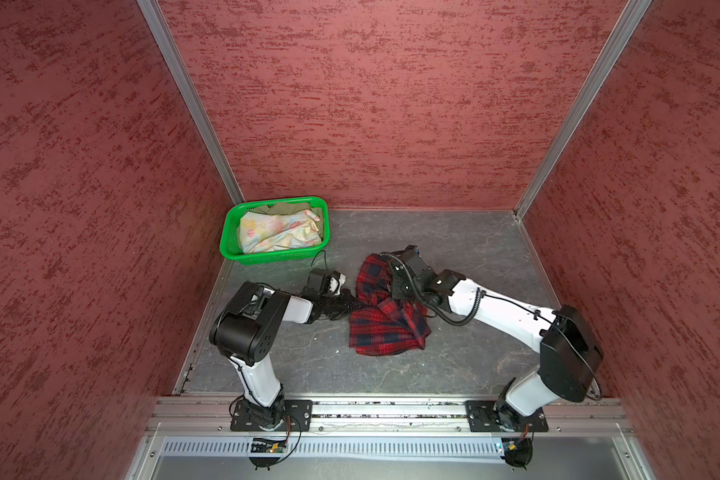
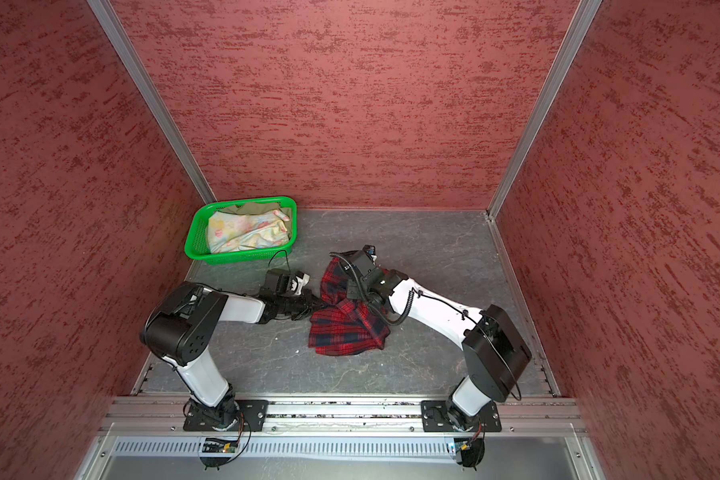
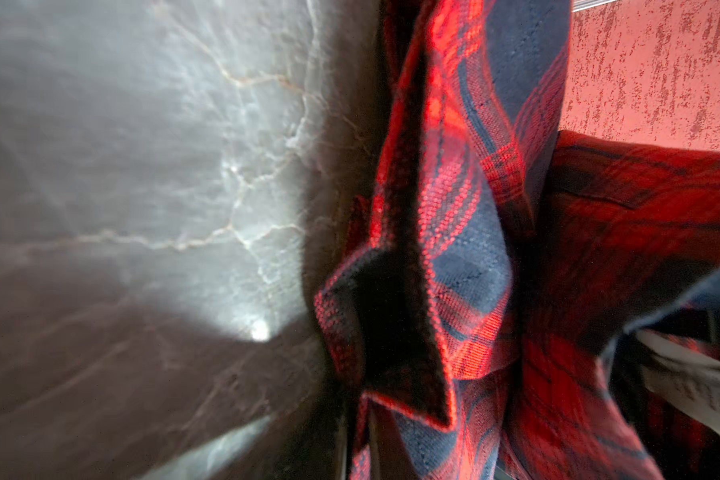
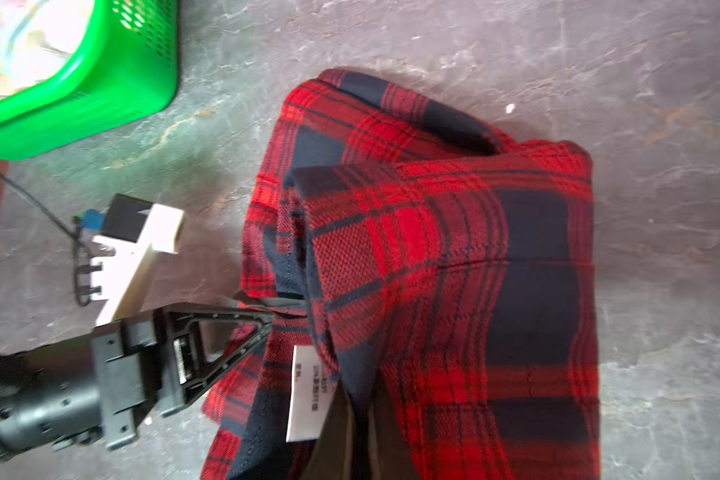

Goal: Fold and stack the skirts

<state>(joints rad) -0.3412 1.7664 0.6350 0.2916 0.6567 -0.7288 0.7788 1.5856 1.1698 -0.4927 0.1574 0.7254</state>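
Note:
The red-and-navy plaid skirt (image 1: 385, 324) lies rumpled in the middle of the grey table, seen in both top views (image 2: 346, 332). My left gripper (image 1: 353, 306) comes in low from the left and is shut on the skirt's left edge; the right wrist view shows its black fingertips (image 4: 267, 316) pinching the cloth. My right gripper (image 4: 360, 419) is over the skirt's far part, shut on a raised fold beside a white label (image 4: 308, 395). The pastel flowered skirt (image 1: 279, 232) lies in the green basket, with olive-khaki cloth (image 1: 285, 206) showing behind it.
The green perforated basket (image 1: 230, 237) stands at the table's back left corner, close to the left arm's wrist. Red textured walls close in three sides. Bare grey table (image 1: 474, 249) lies to the right and front of the plaid skirt.

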